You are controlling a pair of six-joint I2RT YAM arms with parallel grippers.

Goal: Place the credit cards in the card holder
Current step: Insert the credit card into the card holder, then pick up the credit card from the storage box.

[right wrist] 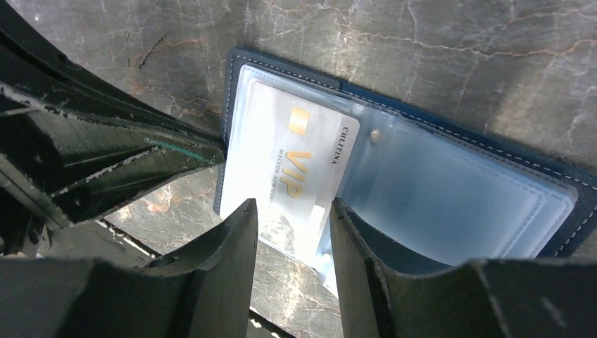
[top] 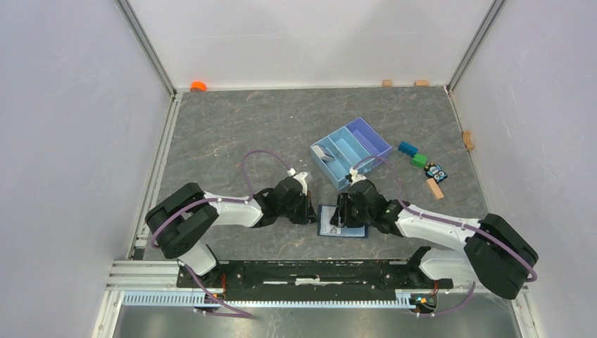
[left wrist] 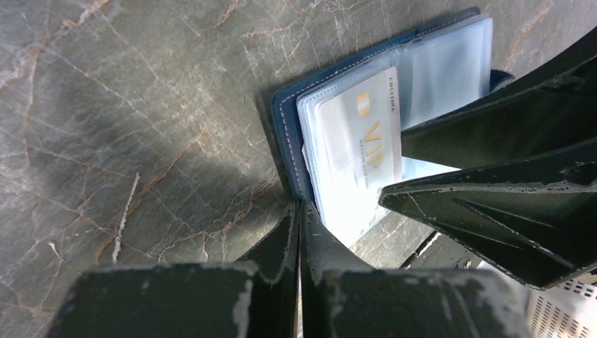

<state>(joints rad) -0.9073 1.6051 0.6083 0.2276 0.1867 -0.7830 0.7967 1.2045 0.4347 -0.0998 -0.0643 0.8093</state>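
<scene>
The navy card holder [top: 352,229] lies open on the table between my two grippers; it also shows in the left wrist view [left wrist: 285,134] and the right wrist view [right wrist: 457,197]. A pale credit card marked VIP [right wrist: 288,155] sits in its clear left pocket [left wrist: 359,141], with its near end sticking out. My left gripper [left wrist: 300,208] is shut, its tips at the holder's left edge [top: 312,211]. My right gripper [right wrist: 292,208] is open over the card's near end [top: 340,211]. Another pale card [top: 324,153] lies in the tray's left compartment.
The light-blue and purple tray [top: 366,144] stands behind the holder. Small toy blocks lie to its right: blue [top: 407,148], green [top: 419,160], black [top: 436,171] and wooden [top: 434,188]. An orange object [top: 198,86] sits at the back left corner.
</scene>
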